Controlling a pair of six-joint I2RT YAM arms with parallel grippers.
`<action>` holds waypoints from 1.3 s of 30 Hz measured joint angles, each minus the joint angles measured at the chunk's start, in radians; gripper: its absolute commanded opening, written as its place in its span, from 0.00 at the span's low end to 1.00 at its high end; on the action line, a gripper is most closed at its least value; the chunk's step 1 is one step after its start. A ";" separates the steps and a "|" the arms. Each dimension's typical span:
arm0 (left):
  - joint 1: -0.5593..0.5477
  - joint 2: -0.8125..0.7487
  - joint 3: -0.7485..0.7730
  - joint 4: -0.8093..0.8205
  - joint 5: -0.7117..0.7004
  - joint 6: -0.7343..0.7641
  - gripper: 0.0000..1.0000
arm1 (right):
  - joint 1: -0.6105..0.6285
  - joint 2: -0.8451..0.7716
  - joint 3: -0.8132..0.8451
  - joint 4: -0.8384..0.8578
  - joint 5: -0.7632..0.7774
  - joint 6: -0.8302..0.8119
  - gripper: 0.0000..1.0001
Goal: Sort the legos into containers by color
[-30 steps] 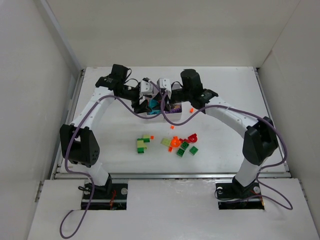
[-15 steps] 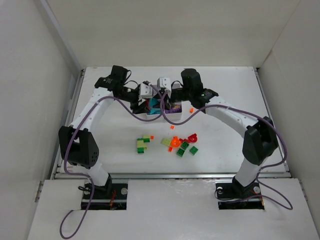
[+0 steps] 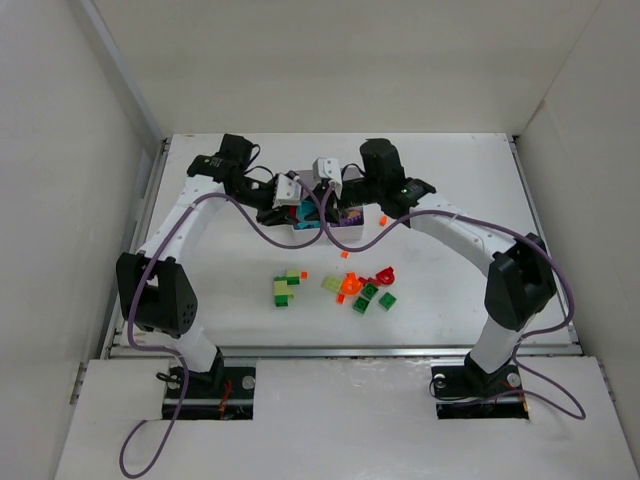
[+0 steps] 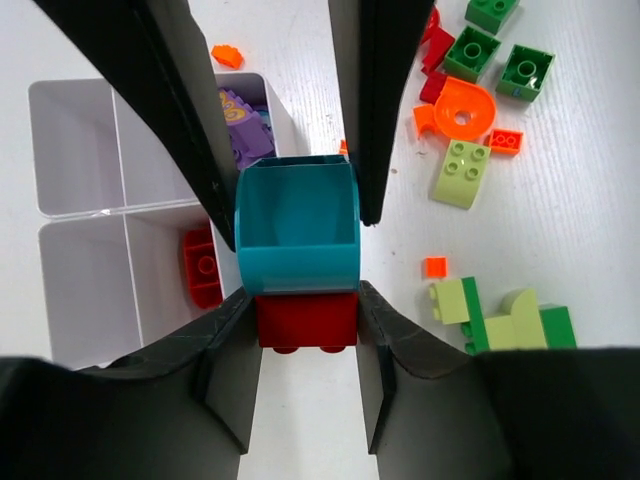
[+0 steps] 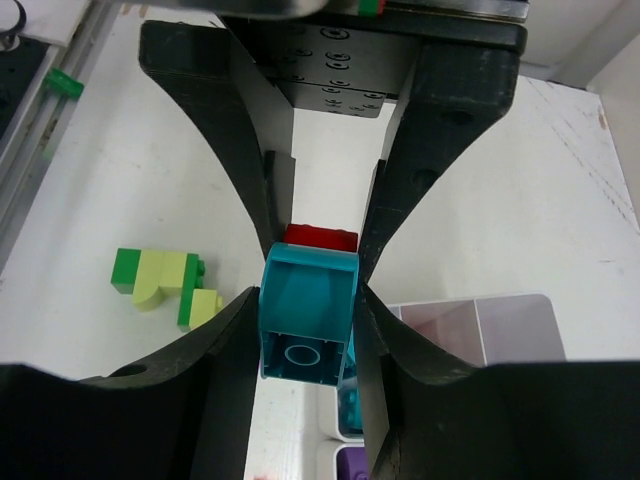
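Note:
Two joined legos hang between my grippers above the white containers (image 3: pixel 346 229). My left gripper (image 4: pixel 305 310) is shut on the red brick (image 4: pixel 305 322). My right gripper (image 5: pixel 306 318) is shut on the teal brick (image 5: pixel 308 310) stacked on that red one. In the top view both grippers meet at the box's left end, left gripper (image 3: pixel 288 194) and right gripper (image 3: pixel 322 192). Purple legos (image 4: pixel 245 125) and a red brick (image 4: pixel 202 266) lie in separate compartments of the containers (image 4: pixel 120 212). Loose legos (image 3: pixel 362 289) lie on the table nearer the arm bases.
A green and yellow-green stack (image 3: pixel 286 290) sits left of the loose pile. Small orange bits (image 3: pixel 382 220) lie right of the box and one (image 4: pixel 227 56) by its corner. White walls enclose the table on three sides.
My left gripper's jaws have closed onto the red brick. The right gripper has kept its hold on the teal brick and has barely moved.

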 measured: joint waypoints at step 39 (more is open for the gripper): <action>0.224 -0.045 -0.159 0.290 -0.129 -0.418 0.00 | -0.012 0.213 0.024 -0.001 0.239 -0.143 0.30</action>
